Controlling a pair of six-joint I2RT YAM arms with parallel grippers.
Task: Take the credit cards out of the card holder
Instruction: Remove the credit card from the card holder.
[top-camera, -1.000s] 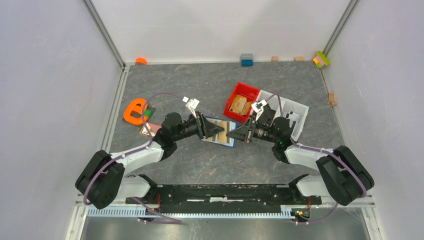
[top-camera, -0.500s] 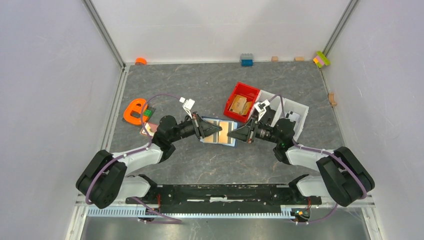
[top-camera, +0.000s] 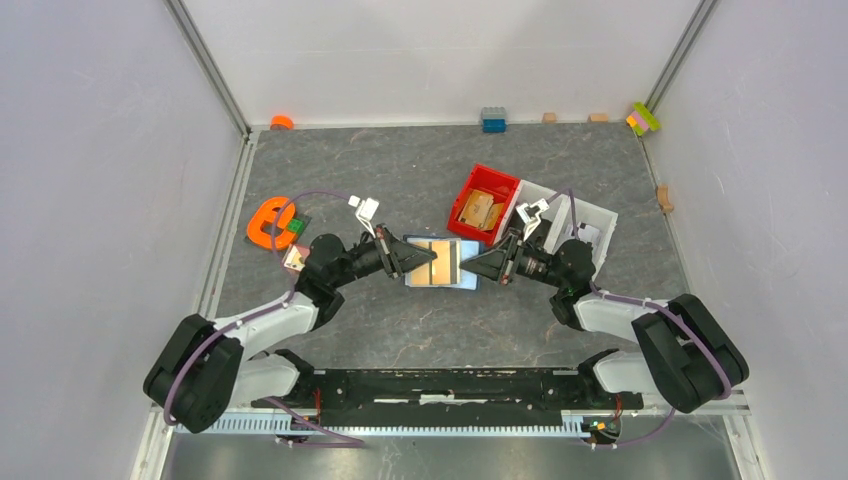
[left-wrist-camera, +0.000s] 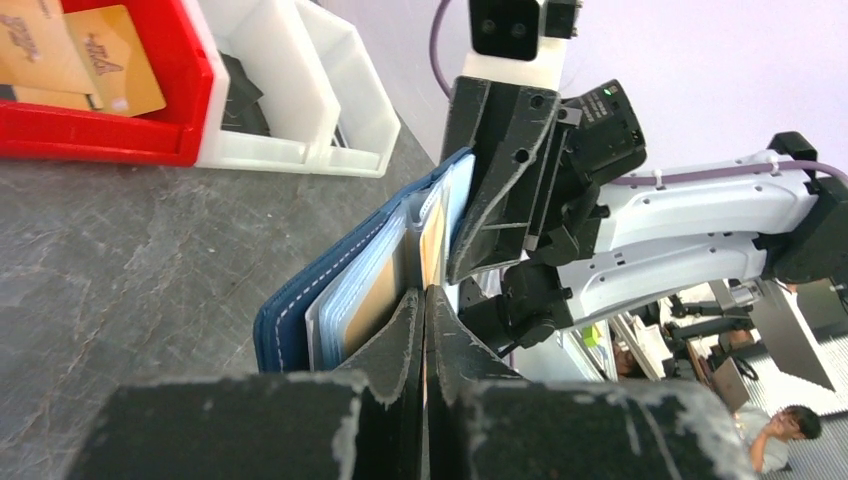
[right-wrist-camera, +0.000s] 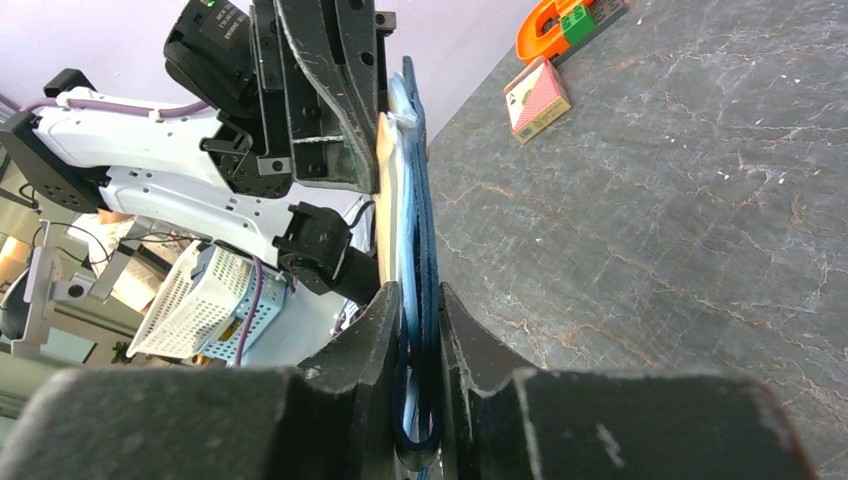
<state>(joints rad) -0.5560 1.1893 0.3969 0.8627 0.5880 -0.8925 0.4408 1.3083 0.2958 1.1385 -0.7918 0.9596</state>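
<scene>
- Step in hand: drawing a card out. The right hand (right-wrist-camera: 415, 292) clamps the open card holder (right-wrist-camera: 424, 225) by its edge, mid-surface near the red tray (top-camera: 463, 200).
- The left hand (left-wrist-camera: 423, 296) is pinched together on a credit card (left-wrist-camera: 432, 232).
- Next move, as I judge it: pull the card straight out along its pocket while the right hand holds firm.

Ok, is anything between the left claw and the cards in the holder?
Nothing visible does. The left claw is shut right against a copper card in the card holder, which the right claw clamps.
</scene>
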